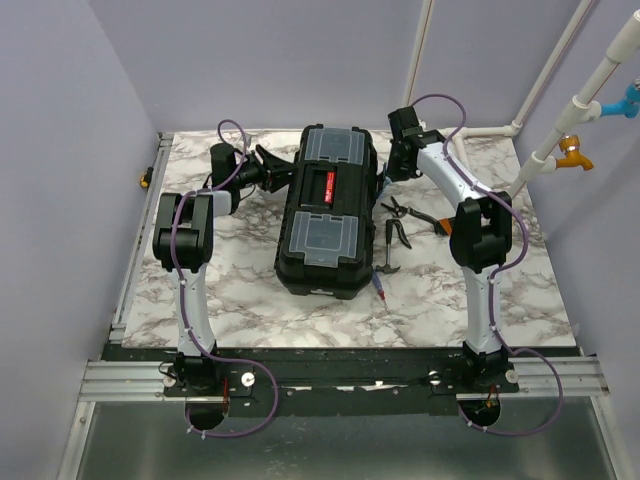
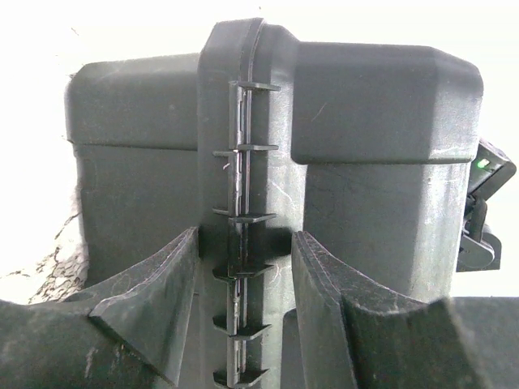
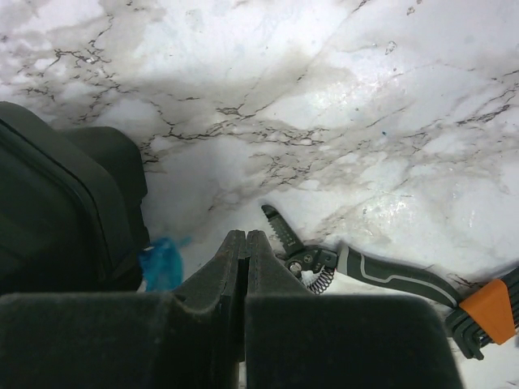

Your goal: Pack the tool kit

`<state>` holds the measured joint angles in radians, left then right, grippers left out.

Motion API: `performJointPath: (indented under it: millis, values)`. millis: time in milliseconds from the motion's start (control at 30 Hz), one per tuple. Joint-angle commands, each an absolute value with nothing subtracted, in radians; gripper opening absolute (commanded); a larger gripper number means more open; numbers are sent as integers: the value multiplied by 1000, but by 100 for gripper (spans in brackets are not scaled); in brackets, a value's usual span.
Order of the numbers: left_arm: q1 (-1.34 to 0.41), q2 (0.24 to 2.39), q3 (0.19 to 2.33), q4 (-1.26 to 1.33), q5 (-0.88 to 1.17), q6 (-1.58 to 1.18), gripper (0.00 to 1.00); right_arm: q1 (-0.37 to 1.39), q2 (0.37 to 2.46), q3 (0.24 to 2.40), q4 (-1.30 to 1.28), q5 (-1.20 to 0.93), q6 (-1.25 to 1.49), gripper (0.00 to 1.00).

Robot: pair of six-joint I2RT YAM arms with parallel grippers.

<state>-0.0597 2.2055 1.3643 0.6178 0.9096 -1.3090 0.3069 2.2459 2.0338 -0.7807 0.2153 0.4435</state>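
While the left hand (image 2: 243, 243) is closed on the toolbox's ridge, the right hand (image 3: 245, 247) hangs pinched together, empty, above pliers (image 3: 381, 271) on the tabletop (image 3: 365, 97).

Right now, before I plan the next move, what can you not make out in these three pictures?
Top view: the toolbox lid is shut, so its contents are hidden.
Left wrist view: glare whites out much of the background behind the toolbox; the left claw is closed on its ribbed ridge.
Right wrist view: the right edge cuts off the orange-and-black hex key set; the shut right claw hides part of the teal latch.
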Motion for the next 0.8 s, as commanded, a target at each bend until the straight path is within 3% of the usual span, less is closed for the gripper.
performJointPath:
  millis: [0, 100, 233, 767]
  values:
    - [-87, 2131, 1358, 621, 1042, -1290, 49, 322, 2209, 2016, -808, 234, 432, 3]
    - [-87, 2131, 1358, 619, 1039, -1289, 49, 360, 2225, 2033, -831, 275, 422, 4]
    - [-87, 2130, 1352, 626, 1042, -1289, 49, 367, 2234, 2033, -834, 144, 433, 4]
    - [-68, 2099, 1314, 620, 1057, -1263, 49, 362, 2025, 1802, -580, -84, 519, 4]
